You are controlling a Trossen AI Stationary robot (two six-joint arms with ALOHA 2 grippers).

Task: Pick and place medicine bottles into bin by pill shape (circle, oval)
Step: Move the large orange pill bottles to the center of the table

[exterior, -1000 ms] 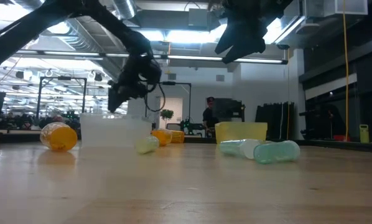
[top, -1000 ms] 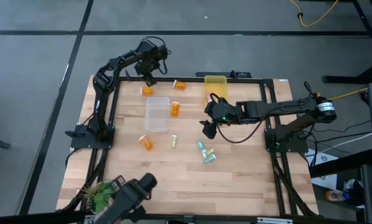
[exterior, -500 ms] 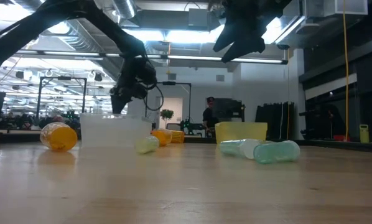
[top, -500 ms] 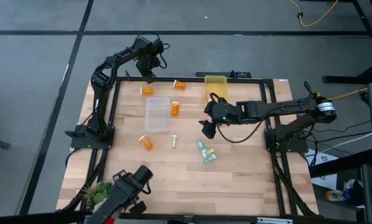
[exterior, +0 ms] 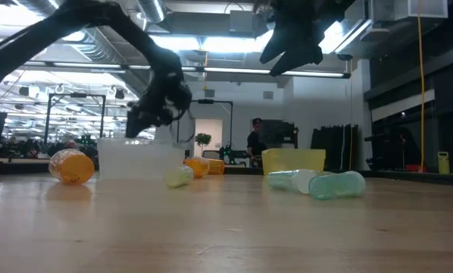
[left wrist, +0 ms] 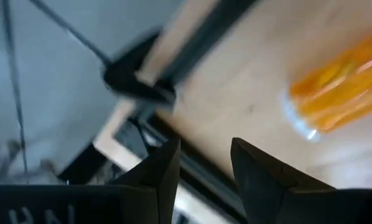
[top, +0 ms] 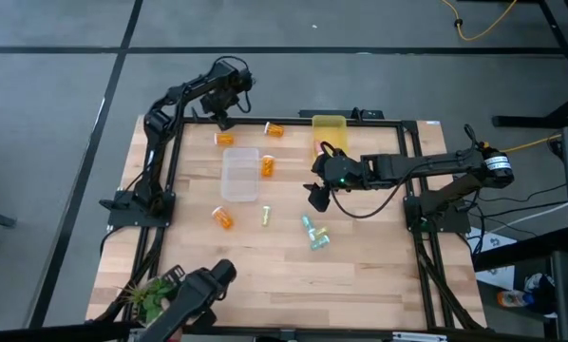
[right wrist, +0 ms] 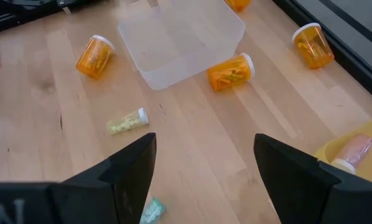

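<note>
Four orange bottles with white caps lie on their sides on the table: one at the far left (top: 225, 139), one by the far edge (top: 275, 129), one beside the clear bin (top: 267, 167), one nearer (top: 223, 218). A yellowish bottle (top: 264, 217) and two teal bottles (top: 313, 233) lie mid-table. A pinkish bottle (right wrist: 353, 150) lies in the yellow bin (top: 329, 133). My left gripper (top: 222, 120) hovers open and empty over the far edge, just beyond the far-left orange bottle (left wrist: 341, 81). My right gripper (top: 317, 197) hangs wide open and empty above mid-table.
A clear bin (top: 239, 174) stands left of centre, with nothing showing in it. A dark device and a green plant (top: 156, 296) sit at the near left corner. The black frame rail (left wrist: 192, 50) runs along the table's far edge under my left gripper.
My left gripper has swayed slightly over the table's far left corner, ending a little toward the left edge. The dark device at the near left corner has shifted. The bottles and my right gripper have not moved.
</note>
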